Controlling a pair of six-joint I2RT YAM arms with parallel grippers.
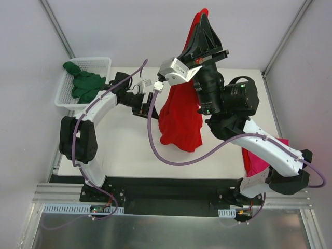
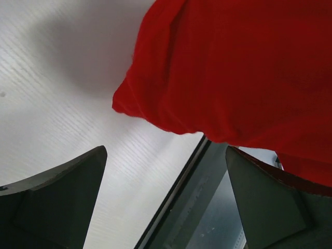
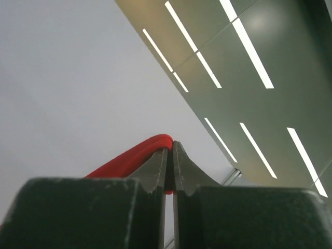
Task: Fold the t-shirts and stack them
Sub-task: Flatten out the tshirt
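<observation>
My right gripper (image 1: 203,14) is raised high above the table, shut on the red t-shirt (image 1: 180,116), which hangs down in a bunched column with its lowest folds clear above the table. In the right wrist view the red t-shirt's edge (image 3: 136,155) is pinched between the closed fingers of my right gripper (image 3: 170,150). My left gripper (image 1: 151,98) stands open just left of the hanging cloth. In its wrist view my left gripper (image 2: 166,155) has nothing between its fingers, and the red t-shirt (image 2: 233,67) hangs beyond them. A dark green t-shirt (image 1: 85,83) lies in the basket. A magenta-pink t-shirt (image 1: 257,161) lies at the table's right, partly under my right arm.
The white mesh basket (image 1: 101,63) sits at the table's far left corner. The white table (image 1: 124,150) has its near edge along the black base rail. Purple cables loop from both arms, the right arm's in front of the red cloth.
</observation>
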